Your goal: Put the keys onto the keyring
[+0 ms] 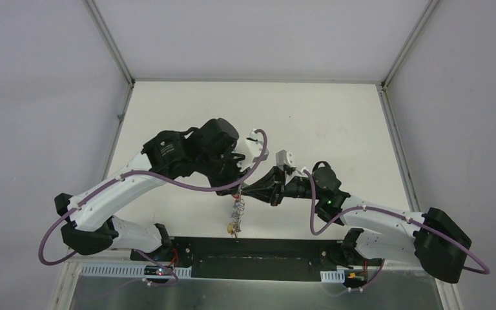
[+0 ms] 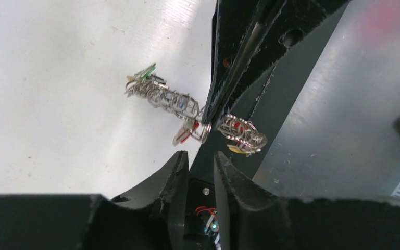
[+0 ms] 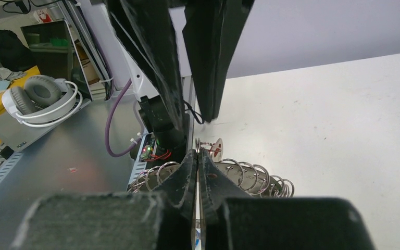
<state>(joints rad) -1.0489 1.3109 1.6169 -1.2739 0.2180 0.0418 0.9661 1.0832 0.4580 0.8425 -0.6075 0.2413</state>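
Observation:
The keyring (image 1: 237, 208), a silver ring strung with many small rings and tags, hangs above the table's near edge. My right gripper (image 1: 250, 190) is shut on its wire; its closed tips (image 3: 197, 152) pinch the ring, with coils (image 3: 250, 174) spread on both sides. In the left wrist view the keyring (image 2: 164, 96) hangs from those black fingers (image 2: 224, 78). A key with a red head (image 2: 185, 133) dangles at the pinch point and also shows in the right wrist view (image 3: 217, 147). My left gripper (image 2: 200, 153) is open and empty, just beside the ring. The black-headed key is out of view.
The black base plate (image 1: 252, 248) and a grey metal shelf (image 2: 333, 120) lie under and near the hanging ring. White enclosure walls stand left, right and behind. Headphones (image 3: 41, 99) lie on a shelf off the table.

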